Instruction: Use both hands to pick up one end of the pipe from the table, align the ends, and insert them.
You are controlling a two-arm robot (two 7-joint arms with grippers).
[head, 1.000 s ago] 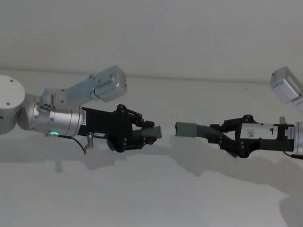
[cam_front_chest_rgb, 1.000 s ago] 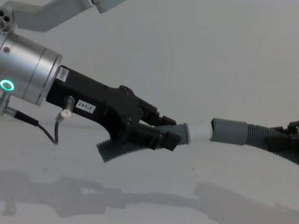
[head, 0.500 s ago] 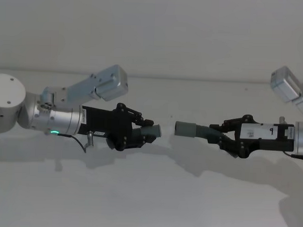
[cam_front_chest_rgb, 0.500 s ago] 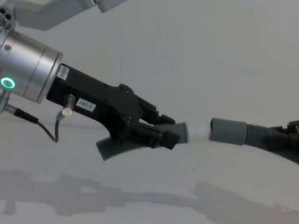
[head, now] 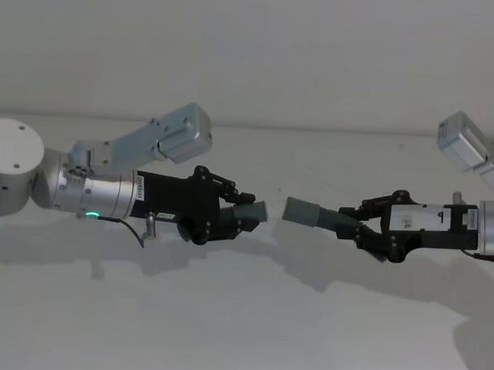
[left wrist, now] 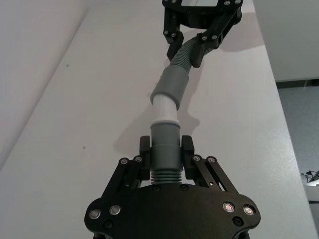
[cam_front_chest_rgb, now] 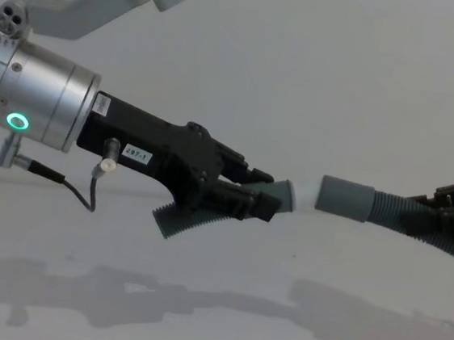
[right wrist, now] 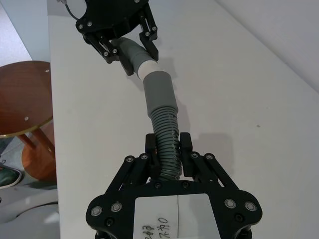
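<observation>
Above the white table (head: 226,314), my left gripper (head: 244,217) is shut on the shorter ribbed pipe piece (cam_front_chest_rgb: 179,220), on its grey cuff (left wrist: 165,130). The cuff's whitish tip (left wrist: 164,107) points at the longer piece's wide grey collar (left wrist: 172,84) and meets its mouth. How deep the tip sits, I cannot tell. My right gripper (head: 349,227) is shut on the ribbed part of the longer piece (right wrist: 167,127), a short way behind the collar (right wrist: 158,92). Both pieces hang in the air, roughly in one line.
A round wooden stool (right wrist: 22,92) stands on the floor beside the table's edge. The table's other long edge (left wrist: 279,89) runs well away from the joined ends. Grey arm links (head: 172,134) rise behind the left wrist.
My left gripper has risen and edged right with the shorter piece. The right gripper has shifted slightly left and tilted, so less of the whitish tip shows before the collar.
</observation>
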